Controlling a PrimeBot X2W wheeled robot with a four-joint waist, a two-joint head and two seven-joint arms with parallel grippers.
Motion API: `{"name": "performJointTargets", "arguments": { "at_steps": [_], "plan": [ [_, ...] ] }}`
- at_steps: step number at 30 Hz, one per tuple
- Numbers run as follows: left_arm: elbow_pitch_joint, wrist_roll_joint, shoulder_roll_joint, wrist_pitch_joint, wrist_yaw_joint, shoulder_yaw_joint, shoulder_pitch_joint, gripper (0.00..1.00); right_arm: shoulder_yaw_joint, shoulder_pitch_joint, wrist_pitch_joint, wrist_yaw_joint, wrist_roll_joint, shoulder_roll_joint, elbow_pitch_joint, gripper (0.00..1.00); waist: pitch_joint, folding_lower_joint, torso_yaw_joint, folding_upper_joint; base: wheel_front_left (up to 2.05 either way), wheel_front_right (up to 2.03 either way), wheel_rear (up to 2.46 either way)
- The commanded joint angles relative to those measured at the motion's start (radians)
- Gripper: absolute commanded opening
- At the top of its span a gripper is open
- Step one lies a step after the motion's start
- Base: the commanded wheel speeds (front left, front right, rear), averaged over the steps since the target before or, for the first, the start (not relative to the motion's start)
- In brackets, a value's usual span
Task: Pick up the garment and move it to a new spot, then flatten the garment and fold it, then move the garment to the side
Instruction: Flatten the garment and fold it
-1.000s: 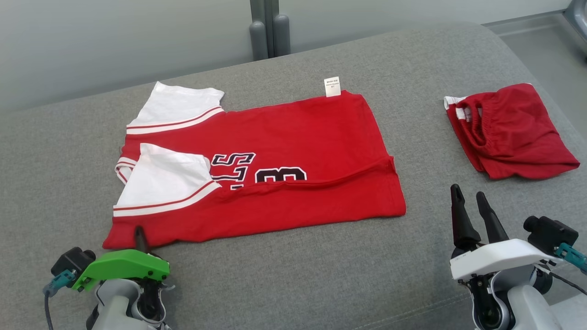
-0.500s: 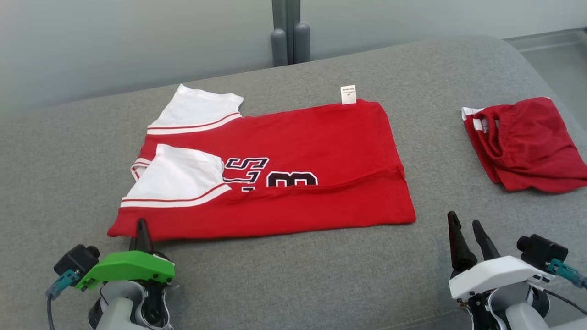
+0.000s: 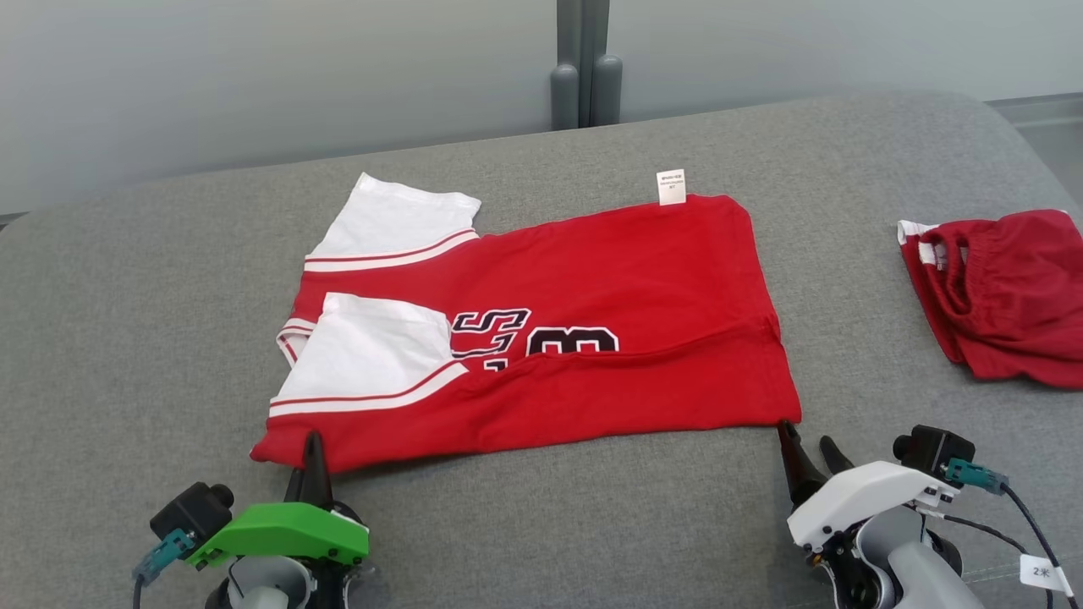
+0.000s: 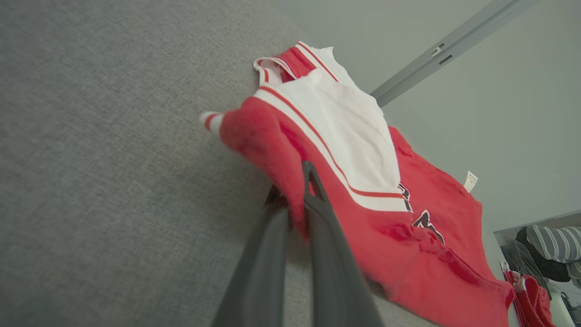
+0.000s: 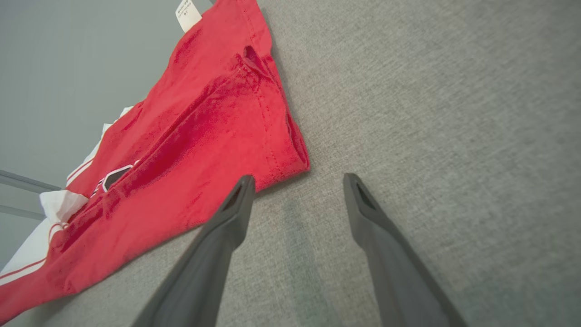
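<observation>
Bare cushion (image 3: 846, 279) between jersey (image 3: 609, 271) and shorts (image 3: 1007, 288)

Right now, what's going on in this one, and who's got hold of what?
A two-armed robot is working on a red and white jersey that lies partly folded on a grey cushion. Its left gripper is shut on the jersey's near left corner. Its right gripper is open at the near right corner, not gripping it. A pair of red shorts lies apart on the right.

Bright, even, soft light, faint shadows under cloth edges, wrist views wide-angle warped, nearest fabric blurred.
</observation>
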Motion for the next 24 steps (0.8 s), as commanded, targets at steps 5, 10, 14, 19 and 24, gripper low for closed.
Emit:
{"name": "performJointTargets", "arguments": {
  "at_steps": [5, 10, 14, 19, 24],
  "plan": [
    [-0.04, -0.015, 0.003, 0.0, 0.036, -0.032, 0.005, 0.0, 0.038, -0.127, 0.002, 0.0, 0.072, -0.003, 0.189, 1.0, 0.014, 0.0, 0.027, -0.0001, 0.0, 0.0, 0.0],
    [-0.053, -0.017, 0.003, 0.0, 0.044, -0.044, -0.005, 0.0, 0.077, -0.206, -0.02, 0.0, 0.114, -0.002, 0.295, 0.98, 0.024, 0.0, 0.033, -0.0001, 0.0, 0.0, 0.0],
    [-0.057, -0.018, 0.003, 0.0, 0.046, -0.046, -0.011, 0.0, 0.103, -0.255, -0.057, 0.0, 0.126, -0.002, 0.359, 0.24, 0.028, 0.0, 0.036, -0.0001, 0.0, 0.0, 0.0],
    [-0.068, -0.004, 0.003, 0.0, 0.048, -0.035, -0.007, 0.0, 0.109, -0.282, -0.101, 0.0, 0.133, -0.003, 0.391, 0.0, 0.027, 0.0, 0.034, -0.0001, 0.0, 0.0, 0.0],
    [-0.101, 0.005, 0.003, 0.0, 0.043, -0.025, 0.025, 0.0, 0.1, -0.275, -0.135, 0.0, 0.137, -0.004, 0.367, 0.0, 0.018, 0.0, 0.031, -0.0001, 0.0, 0.0, 0.0]
  ]
}}
